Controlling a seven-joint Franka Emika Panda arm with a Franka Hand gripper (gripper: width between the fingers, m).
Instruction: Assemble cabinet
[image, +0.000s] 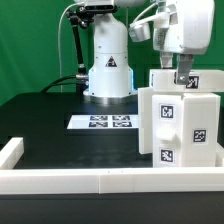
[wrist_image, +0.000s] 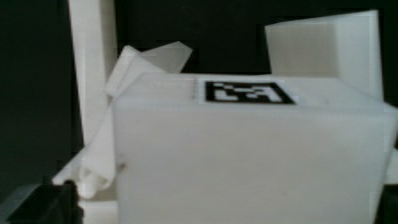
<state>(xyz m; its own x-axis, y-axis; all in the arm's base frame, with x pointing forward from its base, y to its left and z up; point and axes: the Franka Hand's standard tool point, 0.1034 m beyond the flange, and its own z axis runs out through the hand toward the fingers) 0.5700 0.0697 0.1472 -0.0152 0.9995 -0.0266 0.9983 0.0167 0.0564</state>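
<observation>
Bearing unreadable black-and-white tags, the cabinet (image: 178, 122) sits beneath the pincer (image: 182, 80), grip unclear.

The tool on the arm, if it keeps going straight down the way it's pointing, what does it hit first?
Most likely the cabinet body. In the exterior view the tool points down right at the box's top, and the wrist view shows its plain top face close ahead. Whether they already touch is unclear.
</observation>
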